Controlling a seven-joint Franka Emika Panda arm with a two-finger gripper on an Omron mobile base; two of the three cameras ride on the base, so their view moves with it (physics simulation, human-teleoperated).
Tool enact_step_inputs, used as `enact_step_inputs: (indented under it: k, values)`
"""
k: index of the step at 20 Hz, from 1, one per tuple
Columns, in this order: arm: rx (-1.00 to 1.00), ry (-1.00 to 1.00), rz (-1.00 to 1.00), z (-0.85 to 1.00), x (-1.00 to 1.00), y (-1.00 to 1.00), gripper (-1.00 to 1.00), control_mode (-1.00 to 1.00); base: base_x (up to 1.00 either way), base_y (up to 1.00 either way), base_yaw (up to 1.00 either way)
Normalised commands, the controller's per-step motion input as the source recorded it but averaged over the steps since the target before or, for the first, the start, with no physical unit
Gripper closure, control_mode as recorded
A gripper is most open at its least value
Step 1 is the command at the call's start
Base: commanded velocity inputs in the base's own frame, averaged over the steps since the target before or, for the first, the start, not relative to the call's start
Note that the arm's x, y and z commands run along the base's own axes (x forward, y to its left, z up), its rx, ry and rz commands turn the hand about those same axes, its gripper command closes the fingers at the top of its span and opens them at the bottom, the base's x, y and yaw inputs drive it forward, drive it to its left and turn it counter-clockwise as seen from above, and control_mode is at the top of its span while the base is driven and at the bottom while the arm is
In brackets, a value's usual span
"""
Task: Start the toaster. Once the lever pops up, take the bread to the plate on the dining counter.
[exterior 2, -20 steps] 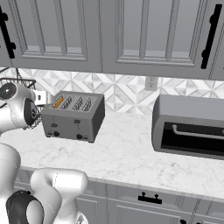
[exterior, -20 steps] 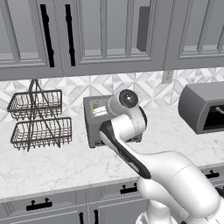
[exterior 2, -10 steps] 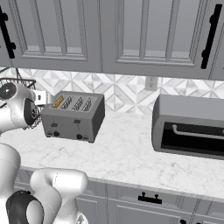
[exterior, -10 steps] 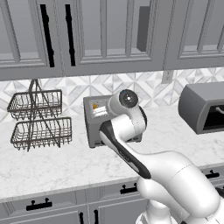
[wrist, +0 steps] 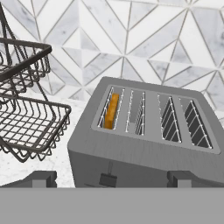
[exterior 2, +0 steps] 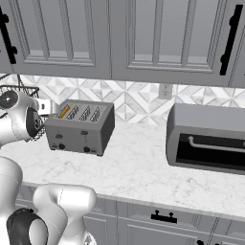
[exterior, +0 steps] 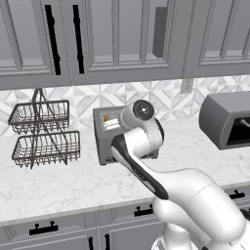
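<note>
The grey four-slot toaster (wrist: pixel 144 148) stands on the marble worktop against the tiled wall, also seen in the right base view as the toaster (exterior 2: pixel 81 128) and in the left base view as the toaster (exterior: pixel 108 134). The bread (wrist: pixel 111 111) sits upright in its leftmost slot, its orange edge showing as the bread (exterior 2: pixel 63 111). My gripper (wrist: pixel 111 179) hovers open just in front of and above the toaster's front face, fingertips (wrist: pixel 41 179) spread wide. A dark slider lever (wrist: pixel 107 180) lies between them. The plate and the dining counter are out of view.
A two-tier wire basket (exterior: pixel 41 134) stands left of the toaster. A large dark-grey appliance (exterior 2: pixel 208 139) with a black opening sits to the right. Grey wall cabinets (exterior 2: pixel 119 38) hang overhead. Bare marble worktop (exterior 2: pixel 134 167) lies between toaster and appliance.
</note>
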Motion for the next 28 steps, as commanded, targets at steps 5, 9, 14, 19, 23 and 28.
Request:
enact_step_inputs:
  k: [5, 9, 14, 19, 23, 28]
  values:
    - [0.0, 0.0, 0.0, 0.0, 0.0, 0.0, -1.0, -1.0, 0.0, 0.0, 0.0]
    - [0.0, 0.0, 0.0, 0.0, 0.0, 0.0, -1.0, -1.0, 0.0, 0.0, 0.0]
    - [0.0, 0.0, 0.0, 0.0, 0.0, 0.0, -1.0, -1.0, 0.0, 0.0, 0.0]
    - [0.0, 0.0, 0.0, 0.0, 0.0, 0.0, -1.0, -1.0, 0.0, 0.0, 0.0]
    - [0.0, 0.0, 0.0, 0.0, 0.0, 0.0, -1.0, -1.0, 0.0, 0.0, 0.0]
    - [0.0, 0.0, 0.0, 0.0, 0.0, 0.0, -1.0, -1.0, 0.0, 0.0, 0.0]
